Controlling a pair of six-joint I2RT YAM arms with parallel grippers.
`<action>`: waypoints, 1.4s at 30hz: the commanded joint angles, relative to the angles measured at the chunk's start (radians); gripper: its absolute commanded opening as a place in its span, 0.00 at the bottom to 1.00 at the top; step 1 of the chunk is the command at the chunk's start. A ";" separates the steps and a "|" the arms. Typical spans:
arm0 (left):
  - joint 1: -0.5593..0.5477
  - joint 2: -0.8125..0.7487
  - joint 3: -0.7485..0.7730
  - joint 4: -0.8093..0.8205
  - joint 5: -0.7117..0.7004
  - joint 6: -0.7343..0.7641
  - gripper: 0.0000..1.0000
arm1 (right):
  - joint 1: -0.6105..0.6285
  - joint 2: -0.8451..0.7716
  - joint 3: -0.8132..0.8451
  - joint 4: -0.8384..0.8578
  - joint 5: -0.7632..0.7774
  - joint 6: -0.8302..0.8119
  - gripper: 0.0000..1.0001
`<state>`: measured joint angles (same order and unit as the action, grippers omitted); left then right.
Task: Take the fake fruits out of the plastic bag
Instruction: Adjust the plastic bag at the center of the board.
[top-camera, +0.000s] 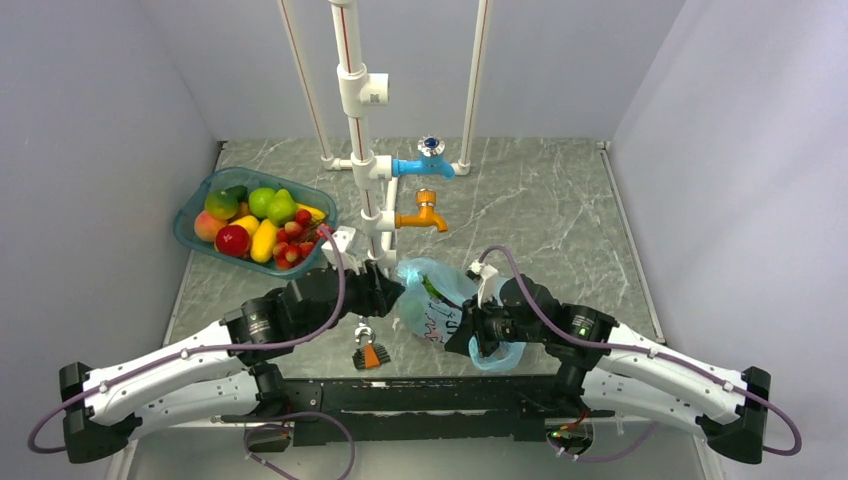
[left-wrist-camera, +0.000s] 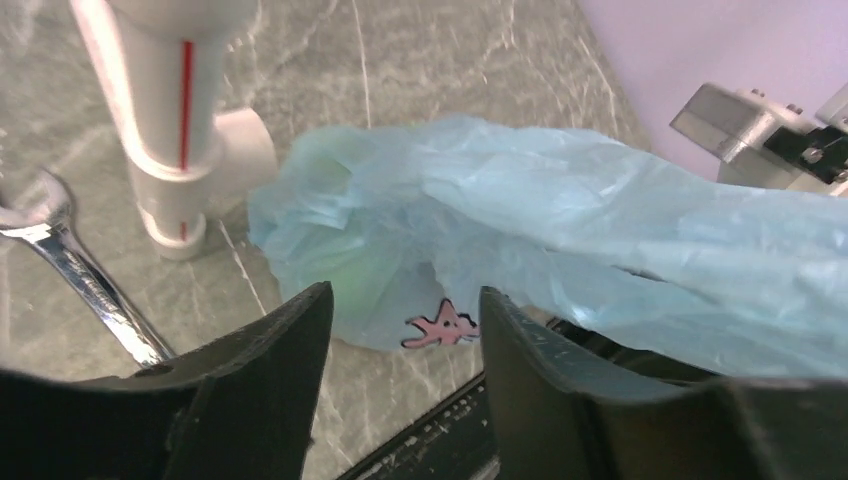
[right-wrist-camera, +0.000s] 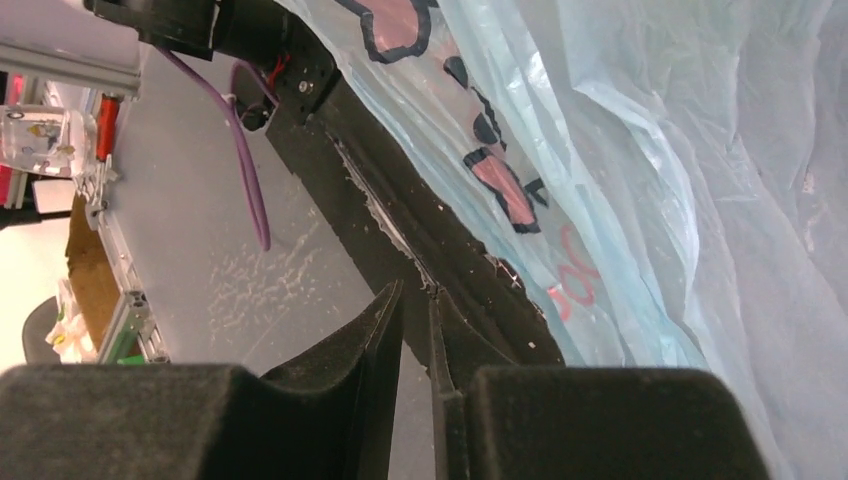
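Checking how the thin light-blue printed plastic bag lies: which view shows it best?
Top external: nearly the whole bag shows, in outline. Left wrist shows one crumpled end; right wrist only a printed close-up.

**Plastic bag (top-camera: 432, 300) laid on the tabletop (top-camera: 540, 200) between the two hands, before the pipe stand (top-camera: 358, 150)**

The bag was set near the front edge of the tabletop. The left hand (top-camera: 393, 290) was placed just to its left, and the right hand (top-camera: 472, 330) against its right side, with part of the bag seen beneath that hand. A fake fruit (left-wrist-camera: 372, 280) was lodged inside the bag at the end nearest the left hand. The stand was mounted behind the bag, and two taps (top-camera: 425, 215) were carried one above the other on its right. A spanner (left-wrist-camera: 75, 265) was laid in front of the stand's foot. A basket (top-camera: 186, 222) was placed at the far left, well apart from the bag, with fruit (top-camera: 262, 205) piled in it.
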<state>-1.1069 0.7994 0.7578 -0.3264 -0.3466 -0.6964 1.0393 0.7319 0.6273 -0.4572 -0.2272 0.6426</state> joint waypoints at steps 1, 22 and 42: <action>-0.003 -0.079 -0.048 0.091 -0.103 -0.034 0.53 | 0.012 -0.027 0.009 -0.011 0.059 0.012 0.20; -0.003 -0.224 -0.210 0.203 0.028 -0.082 0.00 | 0.012 0.134 0.444 -0.272 0.508 -0.380 0.89; -0.100 -0.018 -0.273 0.474 0.075 -0.190 0.90 | -0.001 0.342 0.379 0.022 0.470 -0.513 0.52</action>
<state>-1.1805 0.7193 0.4366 0.0689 -0.2302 -0.8528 1.0420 1.0683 1.0313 -0.5316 0.2749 0.1669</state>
